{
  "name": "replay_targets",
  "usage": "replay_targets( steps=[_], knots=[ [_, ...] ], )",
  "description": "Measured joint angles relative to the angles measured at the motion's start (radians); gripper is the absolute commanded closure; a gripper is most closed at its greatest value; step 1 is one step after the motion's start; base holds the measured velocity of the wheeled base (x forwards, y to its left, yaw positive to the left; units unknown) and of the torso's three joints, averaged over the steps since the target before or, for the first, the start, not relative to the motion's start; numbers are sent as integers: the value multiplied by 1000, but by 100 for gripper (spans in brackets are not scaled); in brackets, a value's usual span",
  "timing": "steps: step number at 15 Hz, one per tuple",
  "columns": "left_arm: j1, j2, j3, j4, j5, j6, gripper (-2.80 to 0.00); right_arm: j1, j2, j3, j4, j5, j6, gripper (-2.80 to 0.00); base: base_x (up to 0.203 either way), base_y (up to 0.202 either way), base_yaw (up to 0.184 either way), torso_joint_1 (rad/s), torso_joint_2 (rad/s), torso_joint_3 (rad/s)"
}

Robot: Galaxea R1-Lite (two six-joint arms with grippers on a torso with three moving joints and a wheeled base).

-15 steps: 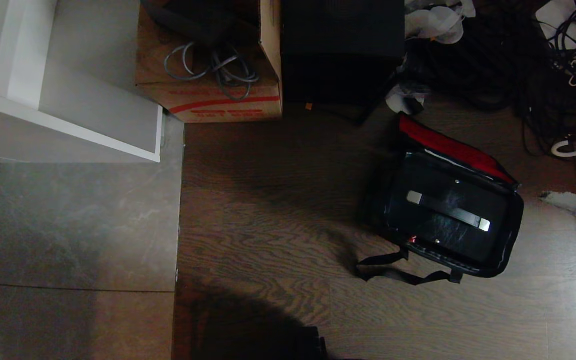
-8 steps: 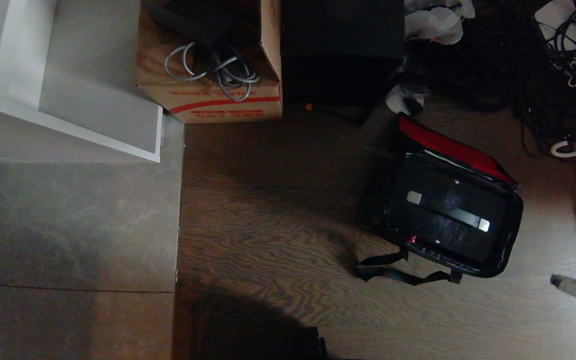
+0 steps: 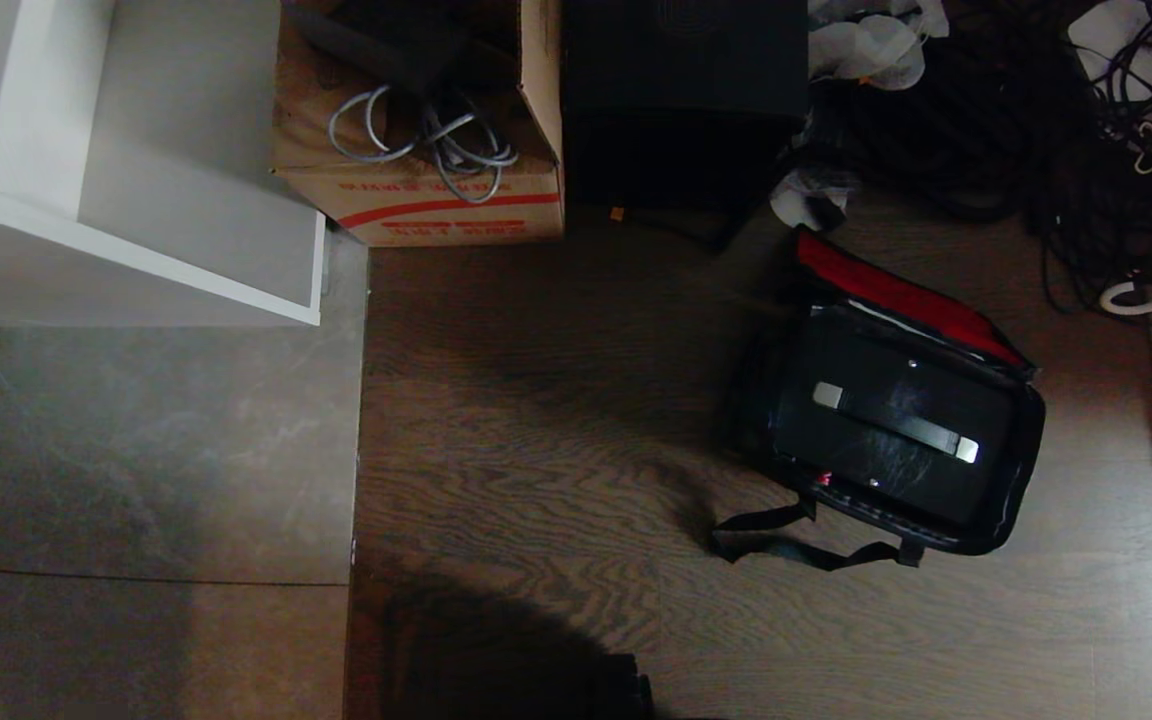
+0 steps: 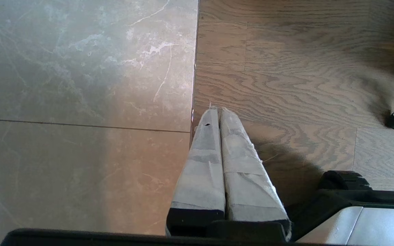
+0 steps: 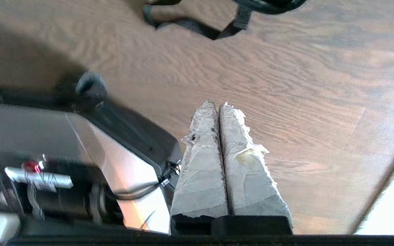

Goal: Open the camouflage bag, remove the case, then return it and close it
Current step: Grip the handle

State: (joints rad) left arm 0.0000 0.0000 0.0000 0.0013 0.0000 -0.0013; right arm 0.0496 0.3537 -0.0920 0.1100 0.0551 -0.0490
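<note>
Grippers — left [image 4: 216, 111], right [image 5: 217, 104] — both pressed closed, empty, above wood floor [image 3: 536, 450].

Overhead head view; both wrist views floorward.

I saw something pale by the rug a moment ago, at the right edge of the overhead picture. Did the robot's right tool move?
Yes. It has pulled back out of the head view, away from the open camouflage bag; the right tool now hangs shut over bare wood floor.
</note>
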Motion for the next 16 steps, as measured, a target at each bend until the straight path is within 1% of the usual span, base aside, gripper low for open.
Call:
replay_targets(
  steps=[1, 2, 4, 6, 7, 9, 16],
  knots=[
    [0, 0, 0, 0, 0, 0, 0, 9, -25, 14, -6, -7, 32, 0, 0, 0, 0, 0, 0, 0],
    [0, 0, 0, 0, 0, 0, 0, 13, -41, 20, -7, -9, 40, 0, 0, 0, 0, 0, 0, 0],
    [0, 0, 0, 0, 0, 0, 0, 12, -59, 26, -9, -8, 41, 0, 0, 0, 0, 0, 0, 0],
    [0, 0, 0, 0, 0, 0, 0, -26, -86, 27, -6, -7, 43, 0, 0, 0, 0, 0, 0, 0],
    [0, 0, 0, 0, 0, 0, 0, -24, -102, 28, -11, -14, 50, 0, 0, 0, 0, 0, 0, 0],
    [0, 0, 0, 0, 0, 0, 0, -22, -129, 40, -52, -40, 73, 0, 0, 0, 0, 0, 0, 0],
    [0, 0, 0, 0, 0, 0, 0, -31, -206, 86, -155, -59, 83, 0, 0, 0, 0, 0, 0, 0]
  ],
)
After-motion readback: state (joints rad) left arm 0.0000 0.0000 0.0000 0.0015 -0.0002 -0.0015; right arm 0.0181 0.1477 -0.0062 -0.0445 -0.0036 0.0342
